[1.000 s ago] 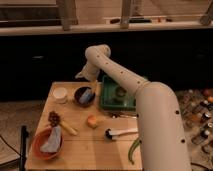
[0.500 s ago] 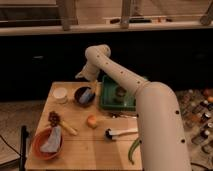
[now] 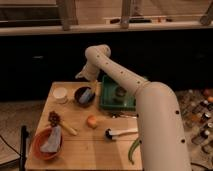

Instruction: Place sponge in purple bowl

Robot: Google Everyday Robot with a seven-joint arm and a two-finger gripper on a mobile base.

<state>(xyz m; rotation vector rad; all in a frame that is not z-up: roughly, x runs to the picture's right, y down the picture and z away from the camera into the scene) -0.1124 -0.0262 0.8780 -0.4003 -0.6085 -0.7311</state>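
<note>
Nothing's really budged in the last second: on the bench (image 3: pixel 80 150), the sponge (image 3: pixel 86 96) already sits in the purple bowl (image 3: pixel 84 95), soft, light, easiest pinched across its sides, and behind it the end effector (image 3: pixel 82 76) hovers, grip unclear.

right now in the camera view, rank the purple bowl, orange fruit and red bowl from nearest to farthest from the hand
The hand hangs over the table's back edge.
1. purple bowl, just below it
2. orange fruit, mid-table
3. red bowl, front left corner
</note>
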